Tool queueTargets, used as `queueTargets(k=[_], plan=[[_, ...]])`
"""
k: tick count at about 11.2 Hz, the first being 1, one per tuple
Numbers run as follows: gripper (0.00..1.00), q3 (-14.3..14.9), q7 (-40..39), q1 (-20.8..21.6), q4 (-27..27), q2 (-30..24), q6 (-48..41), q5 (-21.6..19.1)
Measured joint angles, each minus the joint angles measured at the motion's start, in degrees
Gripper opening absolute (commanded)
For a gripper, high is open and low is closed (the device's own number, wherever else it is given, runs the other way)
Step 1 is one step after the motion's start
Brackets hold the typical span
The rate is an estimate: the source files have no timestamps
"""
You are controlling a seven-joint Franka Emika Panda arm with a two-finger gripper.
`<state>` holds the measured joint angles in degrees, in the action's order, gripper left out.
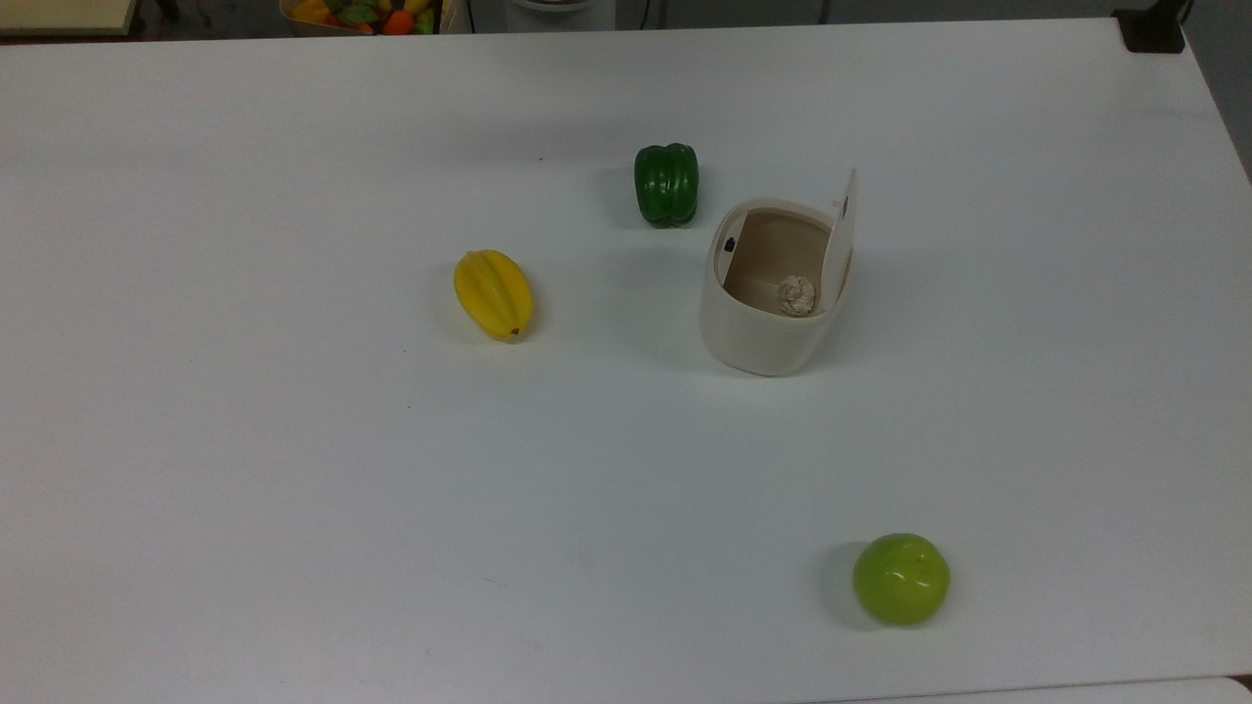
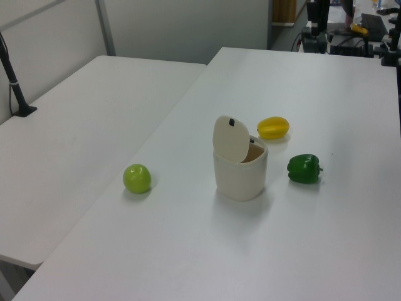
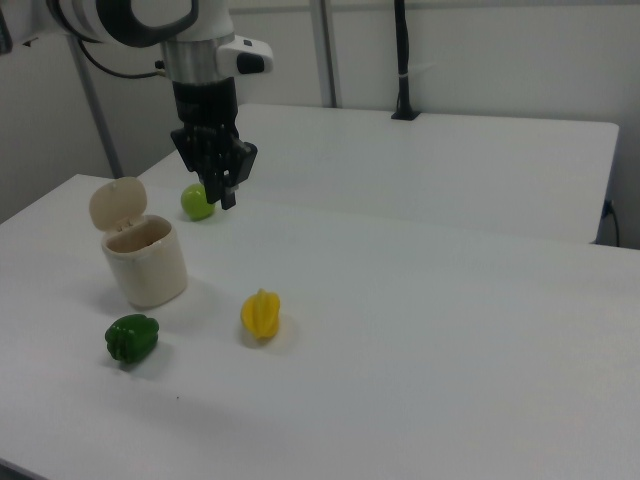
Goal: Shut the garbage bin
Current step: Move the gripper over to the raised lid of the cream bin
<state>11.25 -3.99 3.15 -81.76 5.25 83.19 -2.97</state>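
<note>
The garbage bin [image 1: 773, 293] stands on the tabletop [image 1: 293, 440] with its lid [image 1: 841, 240] upright. The claw [image 3: 225, 190] hangs above, fingers close together, holding nothing.

The small cream-white plastic garbage bin [image 1: 768, 328] reads smooth and matt outside, tan and dull on its inner walls, where a crumpled, rough-looking off-white paper ball [image 1: 796, 294] lies. The round light-green apple [image 1: 901, 578] looks like glossy plastic with a soft highlight on top, and the ridged dark-green bell pepper [image 1: 666, 184] and ribbed yellow starfruit [image 1: 493, 293] carry the same smooth plastic sheen. Under them the wide white table [image 1: 293, 469] shows a smooth, matt top, and the black two-finger gripper [image 3: 226, 190] looks matt below its glossy white arm casing [image 3: 150, 15].
</note>
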Motion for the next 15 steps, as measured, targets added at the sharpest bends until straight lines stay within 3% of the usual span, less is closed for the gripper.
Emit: queueTargets(k=[8, 11, 15], plan=[[0.00, -0.5, -1.5, 3.8, -0.4, 2.4, 4.1, -0.6], [0.00, -1.8, -2.5, 5.3, -0.4, 4.5, 10.1, -3.0], [0.00, -6.8, -3.5, 5.4, 0.2, 4.8, 20.7, -11.1]])
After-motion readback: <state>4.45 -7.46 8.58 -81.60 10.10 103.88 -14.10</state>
